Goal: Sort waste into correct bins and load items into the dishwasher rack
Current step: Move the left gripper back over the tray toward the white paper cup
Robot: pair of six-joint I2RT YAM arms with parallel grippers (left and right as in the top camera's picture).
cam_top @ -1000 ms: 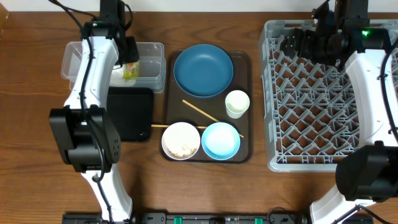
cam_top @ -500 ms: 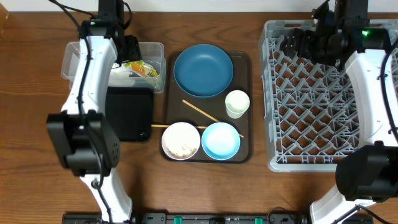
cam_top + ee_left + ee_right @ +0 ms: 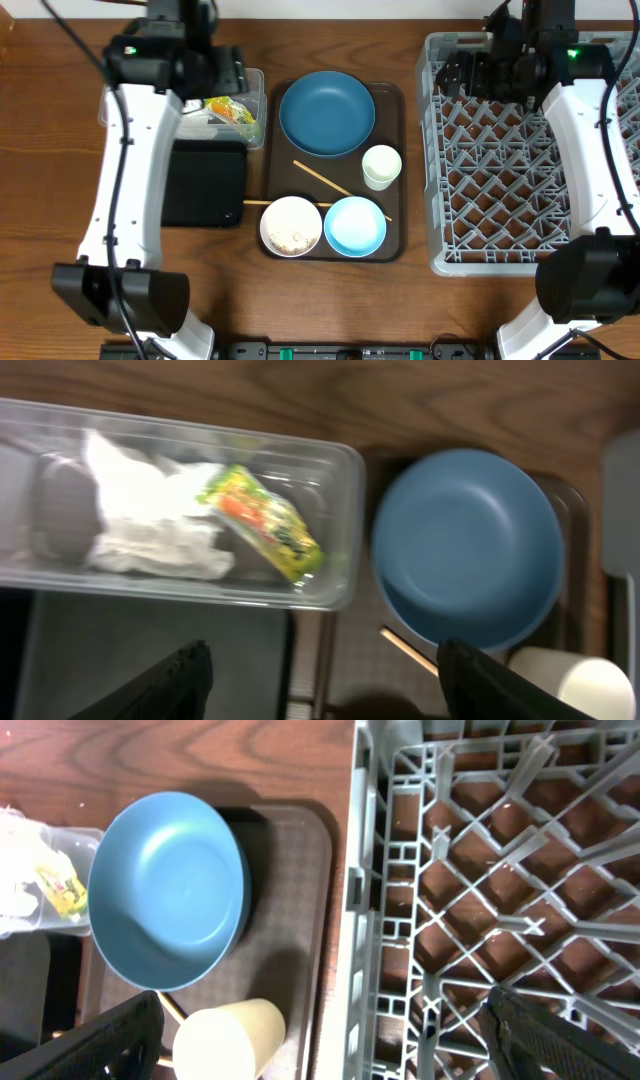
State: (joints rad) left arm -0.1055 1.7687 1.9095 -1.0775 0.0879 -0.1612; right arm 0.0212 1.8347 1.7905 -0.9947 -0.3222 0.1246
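The snack wrapper [image 3: 232, 110] and crumpled tissue [image 3: 195, 118] lie inside the clear tub [image 3: 255, 128]; both show in the left wrist view, wrapper [image 3: 265, 525] and tissue [image 3: 150, 525]. My left gripper [image 3: 222, 80] hovers above the tub, open and empty [image 3: 325, 690]. The black tray [image 3: 205, 185] lies in front of the tub. The dark blue dish [image 3: 327, 112], white cup [image 3: 381, 166], white bowl with rice [image 3: 291, 226], light blue bowl [image 3: 355, 226] and chopsticks [image 3: 320, 178] sit on the brown tray. My right gripper [image 3: 460, 76] is open above the grey rack's [image 3: 520, 190] far left corner.
The brown serving tray [image 3: 395, 250] lies between the bins and the rack. The right wrist view shows the rack's left wall [image 3: 360, 920], the dish [image 3: 165, 890] and the cup [image 3: 230, 1040]. Bare wood table shows at the far left [image 3: 40, 150].
The snack wrapper left my left gripper and now lies in the clear tub. The left arm has risen away from the tub. The right arm shifted slightly left.
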